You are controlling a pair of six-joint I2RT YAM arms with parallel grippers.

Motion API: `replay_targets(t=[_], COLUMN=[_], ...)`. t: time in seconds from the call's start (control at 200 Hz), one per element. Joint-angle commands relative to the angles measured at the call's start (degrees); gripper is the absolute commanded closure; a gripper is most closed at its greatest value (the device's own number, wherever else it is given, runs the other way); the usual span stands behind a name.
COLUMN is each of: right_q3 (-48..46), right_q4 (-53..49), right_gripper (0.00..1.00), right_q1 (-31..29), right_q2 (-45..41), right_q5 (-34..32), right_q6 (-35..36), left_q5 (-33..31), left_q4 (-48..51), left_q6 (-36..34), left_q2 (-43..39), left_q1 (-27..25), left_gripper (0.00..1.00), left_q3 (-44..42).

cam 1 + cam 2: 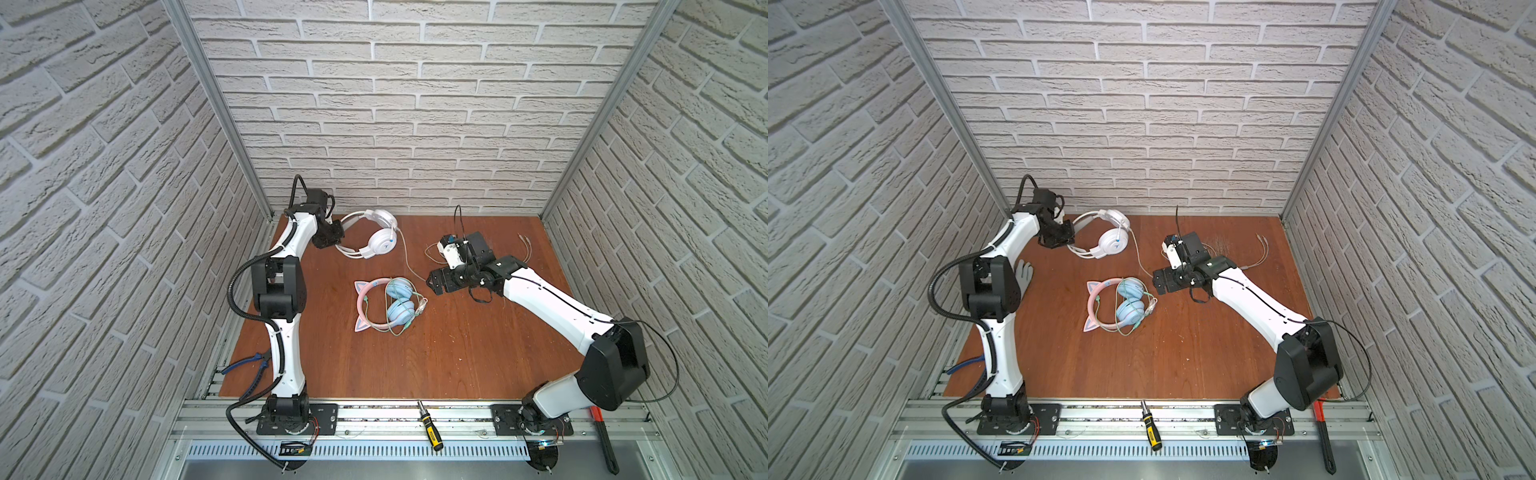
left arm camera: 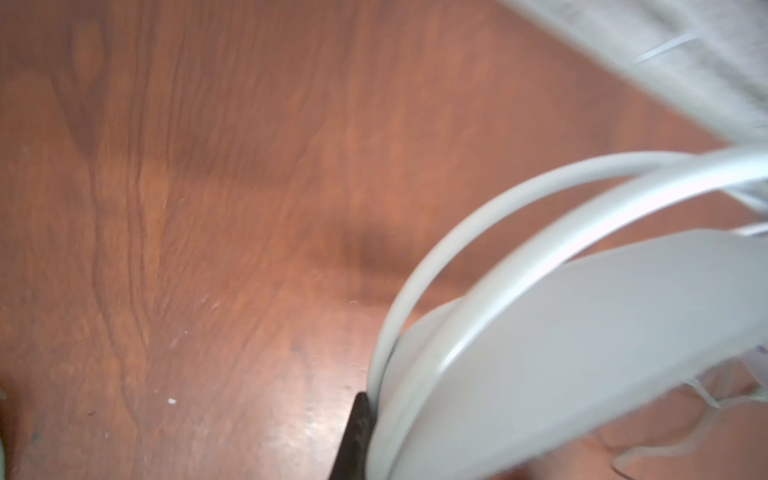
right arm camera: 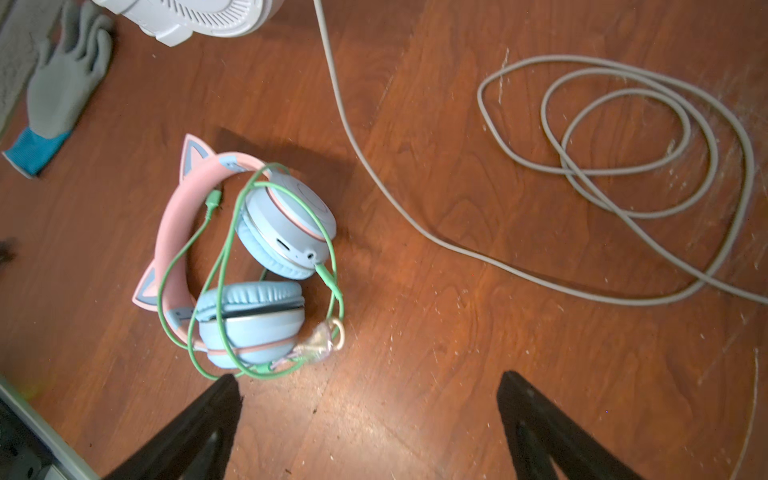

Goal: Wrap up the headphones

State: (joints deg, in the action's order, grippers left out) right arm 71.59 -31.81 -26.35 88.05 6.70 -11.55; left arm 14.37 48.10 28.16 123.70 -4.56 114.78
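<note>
A: Where are the all-white over-ear headphones (image 1: 381, 240) to be found?

B: They are seen at the back of the brown wooden table (image 1: 457, 357), left of the middle and near the brick-patterned wall (image 1: 415, 124). Their headband is clamped by the left gripper (image 1: 339, 237). In the left wrist view the white band is pressed against a black finger (image 2: 356, 436). Whether the cups are rested on the wood or lifted cannot be told.

A: And the white cable (image 1: 404, 255)?

B: It is trailed from the white cups across the table toward the right gripper (image 3: 368, 386). In the right wrist view its far part is laid in loose loops on the wood.

A: How is the right gripper held?

B: Its jaws are spread wide and nothing is grasped; only bare wood is seen between them. It is held near the middle of the table, just beside the white cable.

A: What of the other pair?

B: The pink-banded headphones with cat ears and light-blue cups (image 1: 386, 305) are laid flat near the middle of the table, apart from both grippers. A thin green cable (image 3: 220, 266) is looped loosely around the cups and band, and its plug is seated in one cup.

A: Is anything else noted?

B: A grey work glove with a blue cuff (image 3: 62, 95) is laid at the table's left edge, beside the left arm.
</note>
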Motion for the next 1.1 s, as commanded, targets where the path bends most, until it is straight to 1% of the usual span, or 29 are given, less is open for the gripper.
replay_targets(t=[0.0,0.215,0.305,0.385,0.455,0.525,0.63,0.69,0.79,0.85,0.895,1.095], right_q3=[2.8,4.6,5.4,5.3,4.9,5.2,5.6,5.0,4.3,4.3,4.0,-1.6], right_q4=[7.4,16.9,19.0,21.6,24.2,24.4,24.2,24.9,25.9,26.0,26.2,26.6], right_gripper=[0.03,0.04,0.04,0.05,0.07,0.09,0.14,0.18,0.30,0.38,0.42,0.44], right_q1=[0.3,0.8,1.6,2.8,3.6,4.0,5.4,6.1,7.3,7.9,8.2,8.5], right_q2=[2.5,8.8,11.0,12.2,13.4,15.1,17.3,18.4,20.3,21.4,21.9,20.1], right_q5=[3.9,6.3,5.8,6.9,7.7,8.0,12.2,15.1,20.2,22.3,23.6,24.1], right_q6=[1.9,4.2,4.9,5.3,6.4,8.2,9.0,8.7,8.1,7.2,6.6,5.8], left_q5=[5.9,7.6,7.6,7.3,7.5,7.7,7.5,7.9,9.1,9.3,9.0,6.8], left_q4=[1.2,3.3,4.6,5.7,6.1,6.2,6.3,6.1,5.3,5.3,5.3,4.5], left_q6=[0.8,1.4,1.6,1.7,1.9,2.2,3.1,3.9,5.3,5.9,6.1,8.0], left_q2=[-5.4,-9.9,-11.1,-11.9,-12.6,-13.0,-13.5,-13.4,-13.1,-12.6,-12.4,-12.2], left_q1=[-0.9,-1.8,-1.8,-1.8,-1.7,-1.7,-1.5,-1.2,-0.8,-0.7,-0.7,0.2], left_gripper=[1.00,1.00,1.00,1.00,1.00,1.00,1.00,1.00,1.00,1.00,1.00,1.00], left_q3=[3.0,3.0,3.2,3.1,2.9,2.8,3.3,3.8,5.0,5.9,6.5,7.7])
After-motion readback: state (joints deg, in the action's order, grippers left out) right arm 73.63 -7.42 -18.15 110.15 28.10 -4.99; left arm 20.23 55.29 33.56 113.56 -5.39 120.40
